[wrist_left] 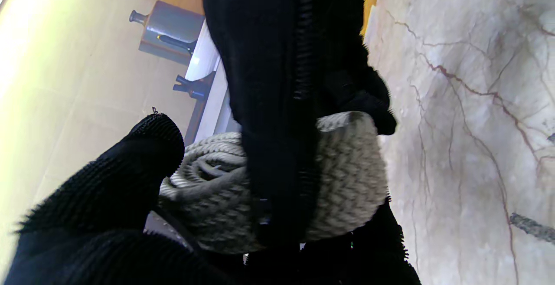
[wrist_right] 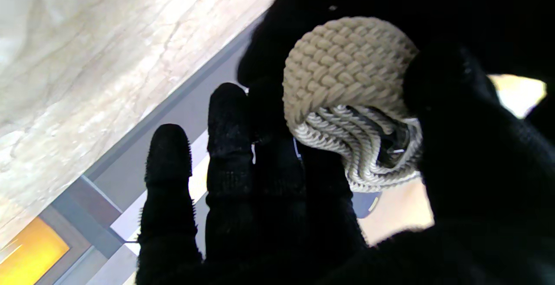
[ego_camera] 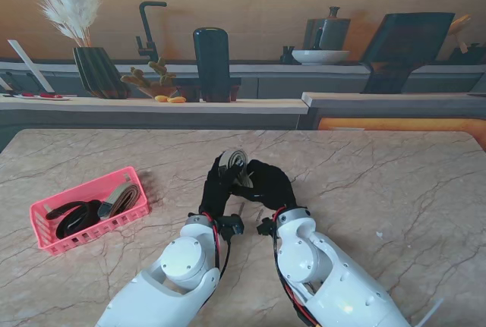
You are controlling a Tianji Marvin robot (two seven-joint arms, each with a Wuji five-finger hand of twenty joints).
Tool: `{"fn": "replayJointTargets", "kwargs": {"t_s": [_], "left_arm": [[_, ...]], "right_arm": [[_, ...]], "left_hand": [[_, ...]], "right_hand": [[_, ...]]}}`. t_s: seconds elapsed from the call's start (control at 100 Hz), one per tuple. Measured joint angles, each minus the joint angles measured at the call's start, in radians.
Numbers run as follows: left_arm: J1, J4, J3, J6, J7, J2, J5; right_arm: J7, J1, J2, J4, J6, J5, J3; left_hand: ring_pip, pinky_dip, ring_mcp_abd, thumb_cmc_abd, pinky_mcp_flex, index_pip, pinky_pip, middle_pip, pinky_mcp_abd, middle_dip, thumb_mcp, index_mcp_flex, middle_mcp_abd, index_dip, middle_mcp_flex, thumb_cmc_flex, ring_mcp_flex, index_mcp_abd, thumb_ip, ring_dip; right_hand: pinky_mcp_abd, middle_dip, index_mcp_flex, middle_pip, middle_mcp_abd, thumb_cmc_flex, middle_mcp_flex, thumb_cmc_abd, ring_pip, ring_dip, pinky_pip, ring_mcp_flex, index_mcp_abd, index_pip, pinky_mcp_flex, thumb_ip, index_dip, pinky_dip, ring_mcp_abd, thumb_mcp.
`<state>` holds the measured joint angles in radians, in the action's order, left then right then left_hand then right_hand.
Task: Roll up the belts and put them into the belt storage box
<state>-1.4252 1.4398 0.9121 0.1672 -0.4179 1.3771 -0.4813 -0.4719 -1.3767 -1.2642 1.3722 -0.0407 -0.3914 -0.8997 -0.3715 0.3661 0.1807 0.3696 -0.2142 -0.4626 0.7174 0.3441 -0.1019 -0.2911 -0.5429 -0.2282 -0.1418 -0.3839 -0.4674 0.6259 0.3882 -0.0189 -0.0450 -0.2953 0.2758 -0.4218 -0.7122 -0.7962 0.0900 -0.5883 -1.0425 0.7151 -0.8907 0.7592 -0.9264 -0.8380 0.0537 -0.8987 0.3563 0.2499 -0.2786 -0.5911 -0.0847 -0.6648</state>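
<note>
A rolled beige woven belt (ego_camera: 234, 161) is held a little above the marble table (ego_camera: 380, 183) at its middle. My left hand (ego_camera: 215, 189) and right hand (ego_camera: 269, 183), both in black gloves, meet around it from either side. In the left wrist view the roll (wrist_left: 347, 181) sits between the thumb of my left hand (wrist_left: 99, 207) and a black finger laid across it. In the right wrist view the roll (wrist_right: 347, 72) shows its coiled end, with the thumb of my right hand (wrist_right: 243, 198) pressing on it and two fingers spread apart. The pink storage basket (ego_camera: 91, 232) stands to the left.
Inside the basket lie a black belt (ego_camera: 72, 217) and a brown-grey rolled belt (ego_camera: 121, 198). Beyond the table's far edge runs a counter with a vase of pampas grass (ego_camera: 95, 69), a black faucet (ego_camera: 148, 31), a dark cylinder (ego_camera: 211, 61) and a bowl (ego_camera: 320, 56).
</note>
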Motion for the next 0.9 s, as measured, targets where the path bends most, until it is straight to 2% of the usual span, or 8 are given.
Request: {"fn": "replayJointTargets", "kwargs": {"t_s": [0.19,0.23,0.31,0.36,0.47,0.6,0.82,0.9], "left_arm": [[0.002,-0.005,-0.002,-0.023,0.026,-0.002,0.001],[0.002,-0.006,-0.002,-0.029,0.035,-0.003,-0.005],[0.001,-0.006,-0.001,-0.037,0.064,-0.006,-0.015],[0.0,-0.006,0.003,-0.039,0.087,-0.009,-0.022],[-0.003,-0.005,0.011,-0.04,0.116,-0.02,-0.049],[-0.012,0.002,0.017,-0.038,0.134,-0.027,-0.087],[-0.034,0.011,0.04,0.003,0.207,-0.041,-0.168],[-0.041,0.014,0.045,0.02,0.227,-0.047,-0.189]], "right_arm": [[0.0,-0.002,0.0,-0.003,-0.074,0.027,-0.016],[0.004,-0.002,0.0,-0.004,-0.093,0.03,-0.02],[0.022,-0.002,0.001,-0.003,-0.117,0.035,-0.025],[0.033,-0.002,0.003,-0.001,-0.117,0.036,-0.028],[0.053,-0.002,0.009,0.004,-0.111,0.041,-0.028],[0.111,-0.002,0.013,0.015,-0.099,0.098,-0.03],[0.187,-0.01,0.017,0.042,-0.078,0.216,-0.048],[0.19,-0.014,0.017,0.051,-0.069,0.226,-0.049]], "left_hand": [[0.0,0.0,0.011,0.008,0.025,-0.014,0.0,-0.011,-0.016,-0.002,0.033,-0.003,-0.011,-0.016,0.028,-0.001,-0.002,-0.019,0.0,-0.004],[0.0,0.0,0.017,0.017,0.03,-0.02,0.0,-0.013,-0.029,-0.002,0.047,-0.031,-0.012,-0.016,0.031,-0.003,-0.003,-0.067,0.0,-0.01],[0.0,0.0,0.019,0.015,0.034,-0.021,0.0,-0.015,-0.05,-0.002,0.075,-0.054,-0.012,-0.017,0.026,-0.003,-0.003,-0.072,0.0,-0.012],[0.001,0.0,0.02,0.009,0.034,-0.021,0.0,-0.021,-0.069,-0.008,0.095,-0.058,-0.015,-0.029,-0.006,0.009,0.001,-0.081,0.0,-0.013],[0.001,0.003,0.022,0.016,0.027,-0.021,0.015,-0.025,-0.123,-0.014,0.128,-0.126,-0.016,-0.069,-0.105,0.045,0.077,-0.094,0.0,-0.034],[0.004,0.011,0.022,0.016,0.038,-0.021,0.026,-0.025,-0.158,-0.022,0.138,-0.13,-0.015,-0.092,-0.117,0.072,0.079,-0.106,0.0,-0.039],[0.107,0.012,0.037,0.017,0.065,-0.021,0.025,-0.063,-0.174,-0.03,0.147,-0.139,-0.012,-0.105,-0.127,0.076,0.072,-0.108,0.0,-0.037],[0.122,0.012,0.047,0.018,0.069,-0.015,0.009,-0.079,-0.174,-0.03,0.147,-0.149,-0.012,-0.116,-0.127,0.077,0.064,-0.108,-0.003,-0.037]], "right_hand": [[-0.011,-0.016,-0.001,-0.004,-0.004,0.002,0.002,-0.038,0.012,0.0,0.0,0.0,0.023,-0.007,0.001,0.001,-0.02,0.0,0.005,0.022],[-0.011,-0.016,-0.001,0.004,-0.005,0.002,0.003,-0.04,0.018,0.0,0.0,0.0,0.025,-0.005,0.001,0.001,-0.02,0.0,0.007,0.022],[-0.012,-0.016,-0.001,0.005,-0.006,0.002,0.006,-0.05,0.023,0.0,0.0,0.0,0.025,-0.002,0.001,0.001,-0.02,0.0,0.009,0.022],[-0.012,-0.016,-0.001,0.007,-0.006,0.002,0.006,-0.05,0.024,0.0,0.0,0.0,0.025,-0.002,0.001,0.001,-0.02,0.0,0.009,0.022],[-0.012,-0.022,0.0,0.018,-0.006,0.001,0.006,-0.05,0.032,0.0,0.0,0.0,0.025,-0.002,0.001,0.001,-0.023,0.0,0.009,0.022],[-0.012,-0.024,0.009,0.022,-0.006,-0.007,0.012,-0.05,0.044,0.0,0.011,0.0,0.025,-0.002,0.001,0.001,-0.03,0.0,0.009,0.022],[0.001,-0.05,0.009,0.031,-0.005,-0.007,0.012,-0.049,0.035,0.009,0.029,0.0,-0.002,-0.002,-0.018,0.002,-0.038,-0.015,0.011,0.032],[0.001,-0.056,0.009,0.031,-0.01,-0.007,0.013,-0.049,0.034,0.012,0.029,0.0,-0.019,-0.001,0.001,0.003,-0.038,-0.014,0.018,0.041]]}}
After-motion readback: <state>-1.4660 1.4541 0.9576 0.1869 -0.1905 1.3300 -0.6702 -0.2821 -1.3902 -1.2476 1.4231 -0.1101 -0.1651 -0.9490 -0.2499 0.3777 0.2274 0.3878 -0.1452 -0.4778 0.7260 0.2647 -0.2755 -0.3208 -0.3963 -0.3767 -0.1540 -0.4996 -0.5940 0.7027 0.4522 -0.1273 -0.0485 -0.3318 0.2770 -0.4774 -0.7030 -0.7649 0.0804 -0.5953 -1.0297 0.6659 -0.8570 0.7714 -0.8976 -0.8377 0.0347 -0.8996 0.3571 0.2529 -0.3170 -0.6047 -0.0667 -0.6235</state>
